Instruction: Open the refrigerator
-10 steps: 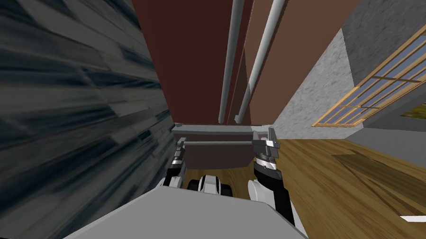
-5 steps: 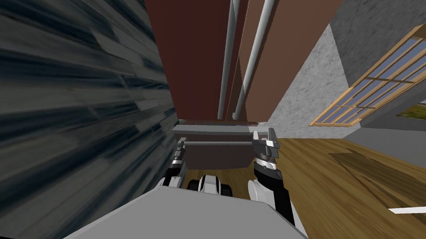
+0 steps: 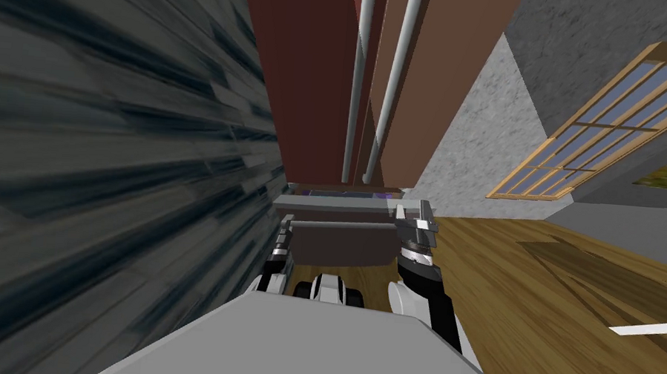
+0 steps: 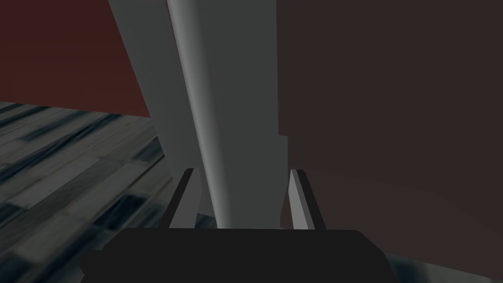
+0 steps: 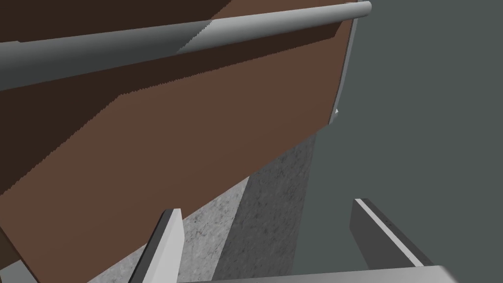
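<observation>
The refrigerator has two tall brown-red doors [image 3: 310,82], each with a long grey upright handle [image 3: 358,71]. Below them a dark drawer [image 3: 338,247] stands pulled out a little, and a bluish strip of its inside [image 3: 339,193] shows behind its top edge. My left gripper [image 3: 283,231] is at the left end of the drawer's grey bar handle [image 3: 344,226]. In the left wrist view the gripper [image 4: 241,196] is open around that grey bar [image 4: 231,123]. My right gripper [image 3: 413,215] hangs open by the drawer's right corner. In its wrist view the gripper [image 5: 272,240] holds nothing and faces a brown door [image 5: 172,142].
A dark streaked wall [image 3: 103,163] runs close along my left side. To the right lie a wooden floor [image 3: 553,302], a rough grey wall [image 3: 478,133] and a wood-framed window [image 3: 612,121]. A white strip [image 3: 656,328] lies on the floor at the far right.
The drawer has slid out toward me with my left gripper on its bar, uncovering the bluish inside. In the head view the doors now look a little narrower.
</observation>
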Controlling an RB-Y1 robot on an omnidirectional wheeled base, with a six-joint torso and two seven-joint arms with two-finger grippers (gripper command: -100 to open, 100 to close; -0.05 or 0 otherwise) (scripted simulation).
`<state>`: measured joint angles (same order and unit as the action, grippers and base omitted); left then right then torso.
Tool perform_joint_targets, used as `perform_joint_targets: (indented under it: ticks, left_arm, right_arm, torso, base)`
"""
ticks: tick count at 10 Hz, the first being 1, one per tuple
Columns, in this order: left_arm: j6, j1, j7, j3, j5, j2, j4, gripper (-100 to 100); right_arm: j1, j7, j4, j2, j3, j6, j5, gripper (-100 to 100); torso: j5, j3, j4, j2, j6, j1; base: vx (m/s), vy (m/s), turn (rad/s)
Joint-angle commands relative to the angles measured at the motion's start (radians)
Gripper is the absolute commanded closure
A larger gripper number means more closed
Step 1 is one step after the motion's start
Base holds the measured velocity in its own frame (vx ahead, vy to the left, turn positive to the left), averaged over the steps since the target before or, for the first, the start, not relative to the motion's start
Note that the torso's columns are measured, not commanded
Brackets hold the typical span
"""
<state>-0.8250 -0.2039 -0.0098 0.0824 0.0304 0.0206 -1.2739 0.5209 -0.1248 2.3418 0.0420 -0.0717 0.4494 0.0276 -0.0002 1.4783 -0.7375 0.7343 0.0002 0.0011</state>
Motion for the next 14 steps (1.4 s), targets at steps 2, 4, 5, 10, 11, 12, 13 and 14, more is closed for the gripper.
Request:
perform_joint_targets:
  ticks: [2, 4, 5, 10, 11, 12, 13, 14]
  left_arm:
    - [-0.024, 0.107, -0.017, -0.012, -0.004, -0.007, 0.111, 100]
    - [-0.034, 0.166, -0.025, -0.018, -0.006, -0.01, 0.174, 100]
    - [-0.034, 0.181, -0.025, -0.018, -0.006, -0.01, 0.193, 100]
    - [-0.054, 0.294, -0.041, -0.029, -0.01, -0.017, 0.326, 100]
    - [-0.064, 0.336, -0.048, -0.035, -0.012, -0.02, 0.354, 100]
    - [-0.064, 0.351, -0.048, -0.035, -0.012, -0.02, 0.386, 100]
    - [-0.074, 0.387, -0.056, -0.041, -0.014, -0.024, 0.411, 100]
    - [-0.074, 0.408, -0.056, -0.041, -0.014, -0.024, 0.447, 100]
  right_arm:
    - [0.0, 0.0, 0.0, 0.0, 0.0, 0.0, 0.0, 0]
    - [0.0, 0.0, 0.0, 0.0, 0.0, 0.0, 0.0, 0]
    - [0.0, 0.0, 0.0, 0.0, 0.0, 0.0, 0.0, 0]
    - [0.0, 0.0, 0.0, 0.0, 0.0, 0.0, 0.0, 0]
    - [0.0, 0.0, 0.0, 0.0, 0.0, 0.0, 0.0, 0]
    - [0.0, 0.0, 0.0, 0.0, 0.0, 0.0, 0.0, 0]
    - [0.0, 0.0, 0.0, 0.0, 0.0, 0.0, 0.0, 0]
    - [0.0, 0.0, 0.0, 0.0, 0.0, 0.0, 0.0, 0]
  torso:
    - [0.002, -0.002, 0.001, 0.002, -0.001, 0.002]
    - [0.002, -0.002, 0.002, 0.002, 0.0, 0.001]
    - [0.001, -0.002, 0.001, 0.004, -0.002, 0.002]
    - [0.001, -0.002, 0.001, 0.003, 0.0, 0.0]
    - [0.001, -0.002, 0.002, 0.002, 0.0, 0.0]
    - [0.001, -0.002, 0.0, 0.003, 0.002, -0.002]
    - [0.001, -0.002, 0.001, 0.003, 0.002, -0.003]
    - [0.0, -0.002, 0.0, 0.004, 0.002, -0.003]
  base:
    - [-0.085, 0.009, 0.102]
    - [-0.099, 0.016, 0.104]
    - [-0.092, 0.009, 0.065]
    - [-0.07, 0.01, 0.083]
    - [-0.097, 0.021, 0.244]
    - [-0.092, 0.023, 0.002]
    - [-0.096, 0.031, 0.154]
    - [-0.085, 0.008, 0.075]
